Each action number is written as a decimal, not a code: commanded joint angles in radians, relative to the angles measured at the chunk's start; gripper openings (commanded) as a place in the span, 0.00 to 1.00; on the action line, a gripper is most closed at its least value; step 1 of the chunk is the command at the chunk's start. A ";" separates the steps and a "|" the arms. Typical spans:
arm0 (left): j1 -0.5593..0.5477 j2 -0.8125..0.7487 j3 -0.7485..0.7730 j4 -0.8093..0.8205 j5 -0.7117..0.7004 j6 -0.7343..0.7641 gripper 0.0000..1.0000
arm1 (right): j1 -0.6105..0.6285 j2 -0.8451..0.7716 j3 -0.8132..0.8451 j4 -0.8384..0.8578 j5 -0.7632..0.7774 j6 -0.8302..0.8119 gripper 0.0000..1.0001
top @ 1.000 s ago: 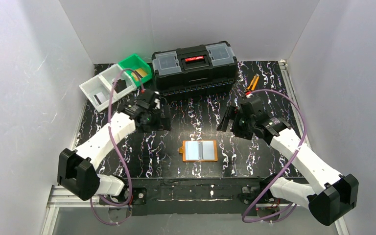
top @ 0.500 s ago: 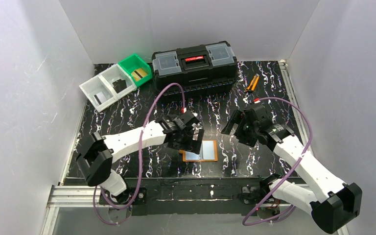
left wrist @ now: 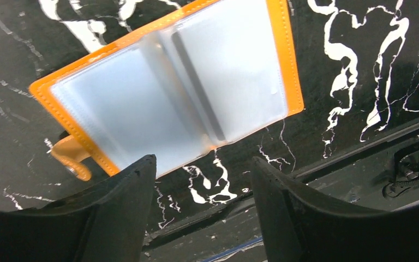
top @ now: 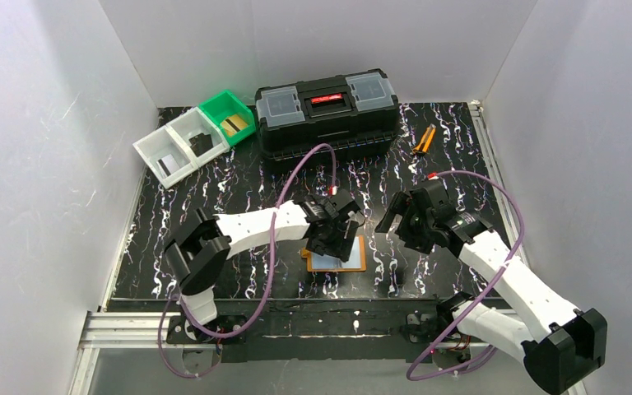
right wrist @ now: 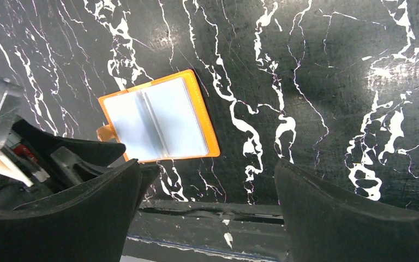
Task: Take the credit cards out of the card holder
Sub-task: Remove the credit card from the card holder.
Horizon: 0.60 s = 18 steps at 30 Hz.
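Observation:
The orange card holder lies open and flat near the table's front edge, its pale bluish pockets facing up. No card shows clearly inside the pockets. My left gripper hovers over the holder's left half, open, with nothing between its fingers. To the right of the holder, my right gripper hangs wide open and empty. Dark credit cards lie in the white bins. A gold-tan card lies in the green bin.
A black toolbox stands at the back centre. Orange-handled pliers lie to its right. The white bins and green bin sit at the back left. White walls close in three sides.
My left arm swung from over the open table left of centre down to the card holder, and its jaws narrowed somewhat. The right arm shifted slightly toward the front right.

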 commanded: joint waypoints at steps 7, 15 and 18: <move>-0.061 0.143 0.171 -0.033 -0.022 0.069 0.55 | -0.050 -0.055 -0.047 0.012 0.026 0.005 0.98; -0.087 0.247 0.263 -0.096 -0.103 0.095 0.52 | -0.109 -0.105 -0.086 0.017 -0.005 -0.003 0.98; -0.094 0.266 0.265 -0.095 -0.116 0.101 0.52 | -0.115 -0.105 -0.102 0.031 -0.028 0.004 0.98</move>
